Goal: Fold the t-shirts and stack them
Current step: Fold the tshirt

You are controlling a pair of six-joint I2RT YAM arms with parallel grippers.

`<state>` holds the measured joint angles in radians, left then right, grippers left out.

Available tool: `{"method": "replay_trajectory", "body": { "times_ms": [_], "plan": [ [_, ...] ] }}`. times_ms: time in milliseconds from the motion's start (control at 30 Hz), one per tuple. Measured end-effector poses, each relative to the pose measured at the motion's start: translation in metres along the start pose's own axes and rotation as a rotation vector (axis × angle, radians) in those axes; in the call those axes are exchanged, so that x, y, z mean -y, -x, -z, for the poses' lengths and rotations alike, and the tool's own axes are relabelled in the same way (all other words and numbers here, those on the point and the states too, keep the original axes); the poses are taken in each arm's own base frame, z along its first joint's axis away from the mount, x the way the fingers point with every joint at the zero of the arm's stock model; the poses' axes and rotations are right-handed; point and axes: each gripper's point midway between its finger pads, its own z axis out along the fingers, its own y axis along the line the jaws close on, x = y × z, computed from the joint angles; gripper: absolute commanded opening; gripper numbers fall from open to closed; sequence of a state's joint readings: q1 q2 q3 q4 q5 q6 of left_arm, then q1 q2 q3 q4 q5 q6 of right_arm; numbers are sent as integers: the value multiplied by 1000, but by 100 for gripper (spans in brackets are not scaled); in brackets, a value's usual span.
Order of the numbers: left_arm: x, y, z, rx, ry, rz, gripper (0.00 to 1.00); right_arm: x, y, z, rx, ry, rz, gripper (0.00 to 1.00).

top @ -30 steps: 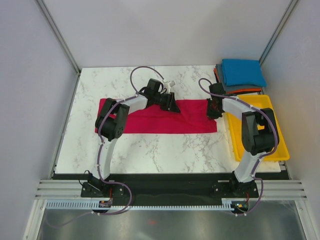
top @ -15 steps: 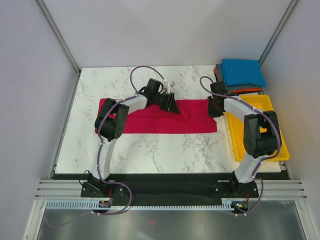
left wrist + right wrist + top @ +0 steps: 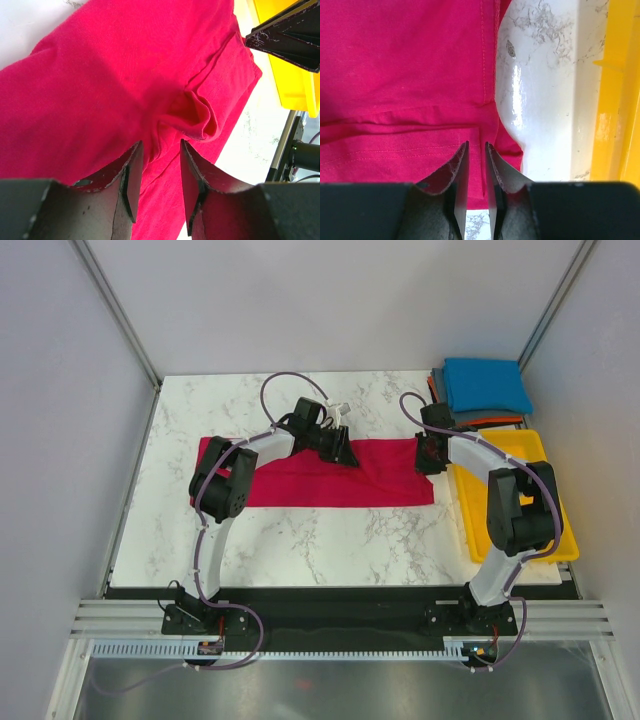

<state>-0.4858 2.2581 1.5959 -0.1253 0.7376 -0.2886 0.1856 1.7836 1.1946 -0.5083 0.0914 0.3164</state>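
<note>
A plain crimson t-shirt (image 3: 300,490); a white counter (image 3: 300,535) with grey marble veining; a bright yellow tray (image 3: 468,525); a blue tee (image 3: 487,385), dark grey tee (image 3: 462,416) and orange tee (image 3: 497,421).
</note>
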Motion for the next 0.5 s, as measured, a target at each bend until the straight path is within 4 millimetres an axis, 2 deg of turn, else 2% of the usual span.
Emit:
{"method": "replay_trajectory", "body": {
  "times_ms": [400, 467, 500],
  "plan": [
    [4, 4, 3, 8, -2, -8, 43, 0, -6, -9, -26, -3, 10, 24],
    [6, 6, 5, 13, -4, -13, 43, 1, -6, -10, -28, -3, 13, 20],
    [7, 7, 5, 16, -5, -14, 43, 1, -6, -10, -28, -3, 15, 14]
  ]
}}
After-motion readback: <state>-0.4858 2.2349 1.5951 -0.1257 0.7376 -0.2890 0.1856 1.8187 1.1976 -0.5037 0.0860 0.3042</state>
